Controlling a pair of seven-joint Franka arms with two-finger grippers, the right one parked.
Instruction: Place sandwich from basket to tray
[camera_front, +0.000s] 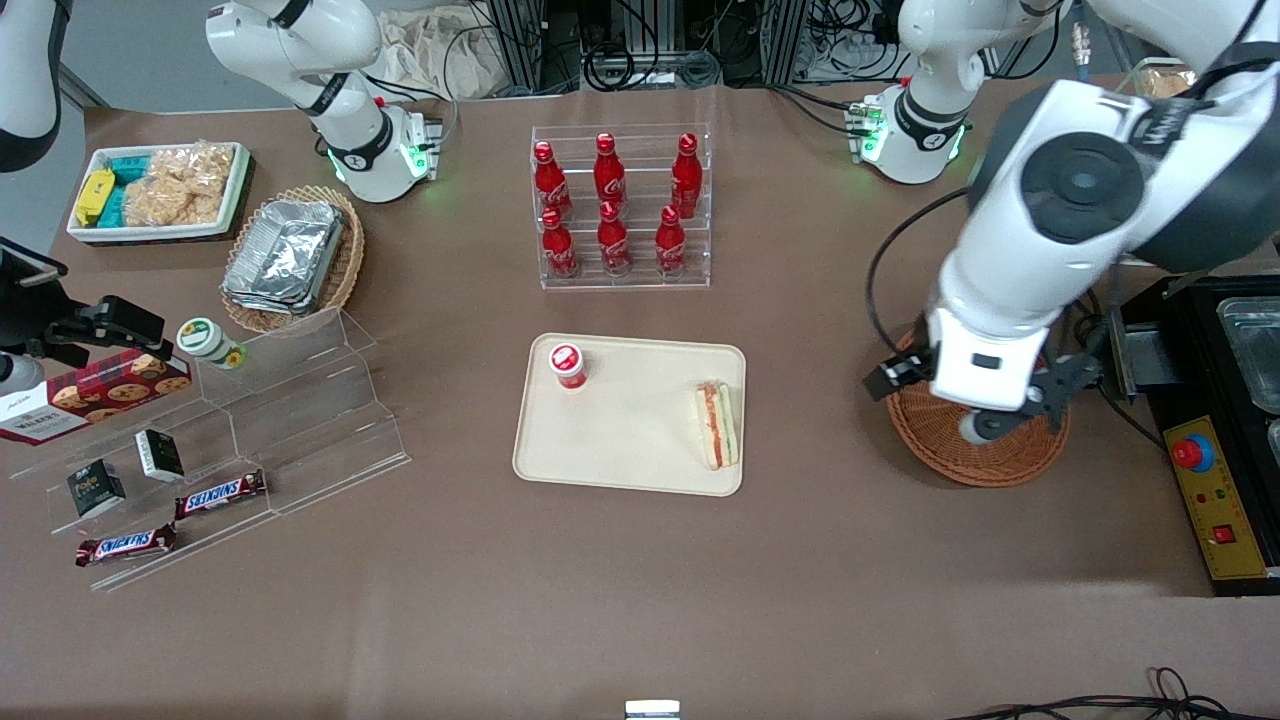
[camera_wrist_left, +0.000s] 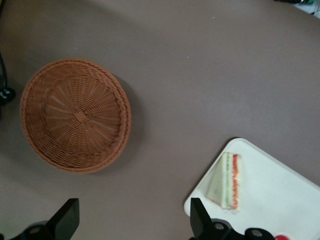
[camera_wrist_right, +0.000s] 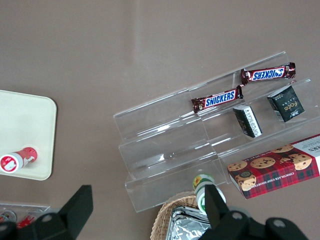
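Observation:
The sandwich (camera_front: 718, 425) lies flat on the cream tray (camera_front: 630, 440), close to the rim nearest the working arm's end of the table. Its red and green layers show in the left wrist view, where the sandwich (camera_wrist_left: 226, 181) rests near a corner of the tray (camera_wrist_left: 280, 195). The round reddish-brown basket (camera_wrist_left: 75, 115) holds nothing. My gripper (camera_wrist_left: 132, 220) is open and holds nothing, high over bare table between basket and tray. From the front, my gripper (camera_front: 985, 400) hangs over the basket (camera_front: 1000, 465) and hides much of it.
A small red-capped bottle (camera_front: 567, 365) stands on the tray. An acrylic rack of red bottles (camera_front: 620, 210) is farther from the front camera. A black control box with a red button (camera_front: 1195, 455) sits beside the basket. An acrylic snack stand (camera_front: 250, 440) lies toward the parked arm's end.

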